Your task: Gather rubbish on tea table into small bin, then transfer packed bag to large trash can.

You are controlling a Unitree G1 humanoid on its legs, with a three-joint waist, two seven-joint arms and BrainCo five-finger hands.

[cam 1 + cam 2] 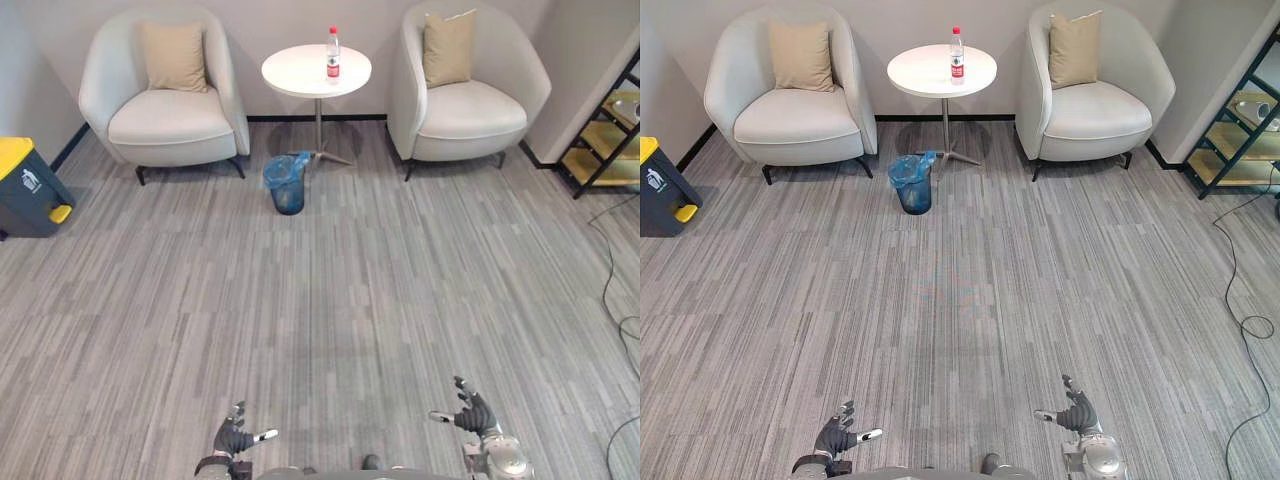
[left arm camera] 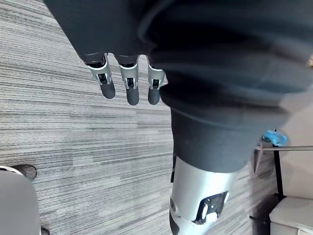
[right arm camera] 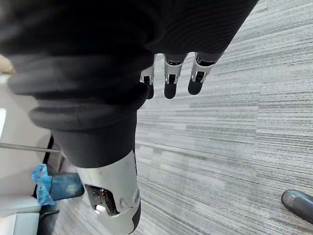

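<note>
a bottle [image 1: 333, 53] is shown upright on the round white tea table [image 1: 300, 75]. the small bin [image 1: 288, 190], lined with a blue bag, is seen on the floor just beside the table's base. the large trash can [image 1: 28, 188] is set by the left wall. the left hand [image 1: 235, 438] and right hand [image 1: 473, 415] are held low, well apart from the table, fingers released and empty.

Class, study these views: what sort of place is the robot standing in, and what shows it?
Probably an office lounge or waiting area: two pale armchairs flank a round white table with a bottle on it, and a blue-lined small bin stands beside it.
</note>
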